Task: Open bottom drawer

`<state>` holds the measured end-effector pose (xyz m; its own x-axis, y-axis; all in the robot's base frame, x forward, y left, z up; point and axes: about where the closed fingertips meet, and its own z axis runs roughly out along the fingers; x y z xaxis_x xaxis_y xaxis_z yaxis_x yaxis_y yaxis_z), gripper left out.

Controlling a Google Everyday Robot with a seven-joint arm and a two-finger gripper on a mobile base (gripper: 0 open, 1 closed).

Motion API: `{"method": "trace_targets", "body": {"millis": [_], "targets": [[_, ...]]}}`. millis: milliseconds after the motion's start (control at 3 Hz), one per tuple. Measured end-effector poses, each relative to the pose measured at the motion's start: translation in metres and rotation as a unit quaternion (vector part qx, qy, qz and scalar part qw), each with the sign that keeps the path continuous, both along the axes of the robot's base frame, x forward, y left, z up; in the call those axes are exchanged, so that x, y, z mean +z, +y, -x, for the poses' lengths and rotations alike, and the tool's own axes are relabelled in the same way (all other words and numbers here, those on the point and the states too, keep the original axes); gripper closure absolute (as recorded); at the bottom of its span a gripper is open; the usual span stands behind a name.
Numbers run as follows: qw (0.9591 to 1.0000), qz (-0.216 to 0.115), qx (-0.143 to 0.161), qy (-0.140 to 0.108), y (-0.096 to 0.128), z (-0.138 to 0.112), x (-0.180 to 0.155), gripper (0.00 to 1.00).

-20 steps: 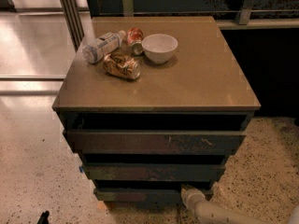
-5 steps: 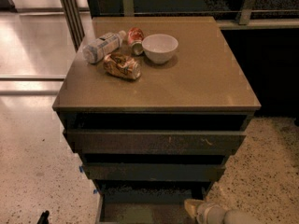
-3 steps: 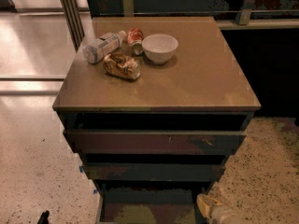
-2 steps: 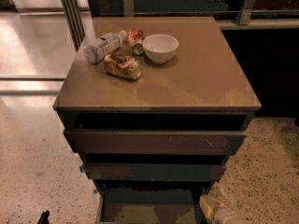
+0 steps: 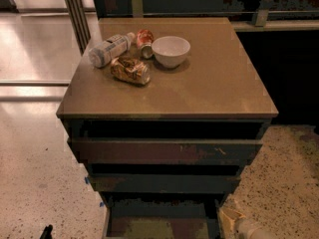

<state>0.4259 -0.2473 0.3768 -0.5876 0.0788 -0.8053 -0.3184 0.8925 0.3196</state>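
Observation:
The bottom drawer (image 5: 158, 227) of the three-drawer cabinet stands pulled out toward me at the lower edge of the camera view. Its reddish-brown inner floor and dark side walls show; its front is cut off by the frame edge. My gripper (image 5: 232, 222), pale and cream-coloured, is at the bottom right, just outside the drawer's right side wall. The top drawer front (image 5: 164, 151) and the middle drawer front (image 5: 162, 183) stand above it, each slightly stepped out.
On the cabinet top (image 5: 199, 83) lie a plastic bottle (image 5: 108, 49), a crushed can (image 5: 130, 70), a red can (image 5: 145, 41) and a white bowl (image 5: 171, 50). Speckled floor (image 5: 35, 173) lies on both sides. A dark counter (image 5: 289, 73) stands to the right.
The bottom drawer has slid out from shut to open. My gripper has moved from the drawer's front to the right and up, toward the frame corner.

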Motion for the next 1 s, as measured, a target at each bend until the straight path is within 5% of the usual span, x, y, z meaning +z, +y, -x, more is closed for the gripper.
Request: {"method": "trace_targets", "body": {"millis": [333,667,1000], "targets": [[0.9999,-0.003,0.001,-0.012,-0.037,-0.007,0.007,0.13],[0.9997,-0.01,-0.011,-0.018,-0.063,-0.01,0.008,0.0],[0.9992,-0.021,-0.027,-0.02,-0.079,-0.011,0.001,0.0]]}}
